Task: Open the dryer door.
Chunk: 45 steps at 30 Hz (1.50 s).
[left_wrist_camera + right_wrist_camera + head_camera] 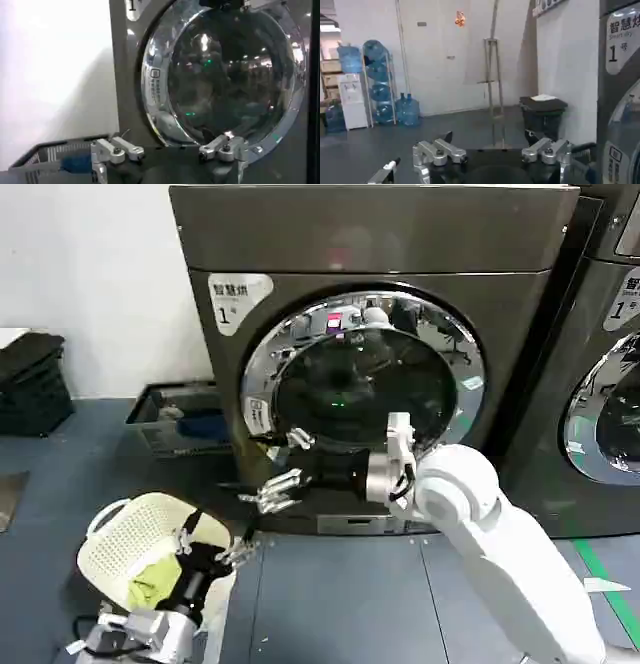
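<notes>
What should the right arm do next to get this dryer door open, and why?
Probably ease the right gripper in toward the chrome rim at the left edge of the dryer door. The door looks shut, and the open fingers hover just short of that edge, gripping nothing. The left gripper waits low, by the basket.

My head camera looks down from above both arms at the dryer door (pixel 362 374); my left wrist camera faces it from close; my right wrist camera looks along the machine's front into the room.
</notes>
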Tool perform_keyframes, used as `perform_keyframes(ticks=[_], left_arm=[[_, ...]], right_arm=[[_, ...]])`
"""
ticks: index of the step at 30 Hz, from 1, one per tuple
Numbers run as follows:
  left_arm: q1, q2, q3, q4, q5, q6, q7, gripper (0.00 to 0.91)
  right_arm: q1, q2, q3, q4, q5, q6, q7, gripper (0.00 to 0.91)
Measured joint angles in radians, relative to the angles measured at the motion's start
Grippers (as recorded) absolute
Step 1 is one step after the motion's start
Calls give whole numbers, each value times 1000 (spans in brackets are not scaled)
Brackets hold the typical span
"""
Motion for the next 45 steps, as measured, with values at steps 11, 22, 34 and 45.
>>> perform_keyframes(ticks=[11,22,34,45], left_arm=[[7,2,-1,-8,0,0,0,907],[11,7,-2,-15,0,2,0,907],[16,7,-3,-29,0,1,0,907],[21,8,-3,-39,-1,1,0,907]], right_arm=[[-79,-29,73,-40,-176,53,-119,907],[-91,-30,85,-164,-255,188,-176,907],[-38,6,61,-338,-309,268,-118,907],[22,37,5,-447,-318,298,-89,907]])
